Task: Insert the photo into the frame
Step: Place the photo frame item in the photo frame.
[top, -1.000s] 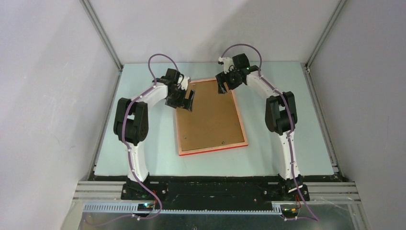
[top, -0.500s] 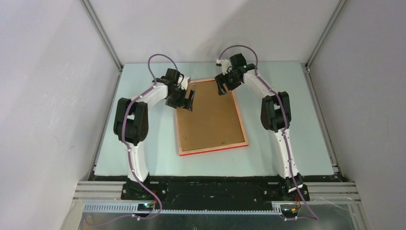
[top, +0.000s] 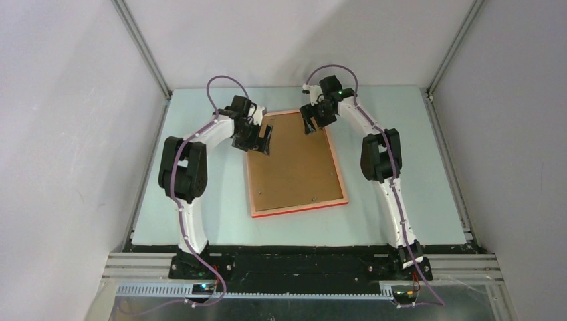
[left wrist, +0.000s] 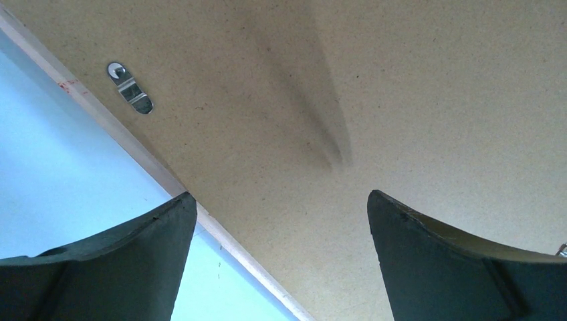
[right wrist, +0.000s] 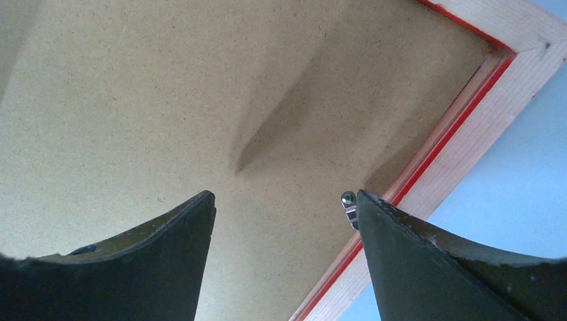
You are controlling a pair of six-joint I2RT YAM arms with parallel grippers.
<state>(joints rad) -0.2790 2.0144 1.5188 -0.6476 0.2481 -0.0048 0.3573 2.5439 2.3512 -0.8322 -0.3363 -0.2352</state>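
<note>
Jaws of both spread, holding nothing: left gripper (left wrist: 281, 207) low over the backing board (left wrist: 348, 80) near its left edge, right gripper (right wrist: 284, 197) at the far right corner beside a metal clip (right wrist: 348, 204). Frame (top: 299, 206) lies face down mid-table; photo not visible, possibly under the board. Judged best to nudge clips with one fingertip, lightly. Pale blue table (top: 200, 207); plain grey walls (top: 67, 134).

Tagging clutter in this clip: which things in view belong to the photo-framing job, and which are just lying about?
Belongs to the job:
frame, lying back up
brown backing board, seated in it
metal clip at the board's edge
left tool and right tool, both open over the board
(the photo is not in view)

Not part of it:
only the table underneath
</note>
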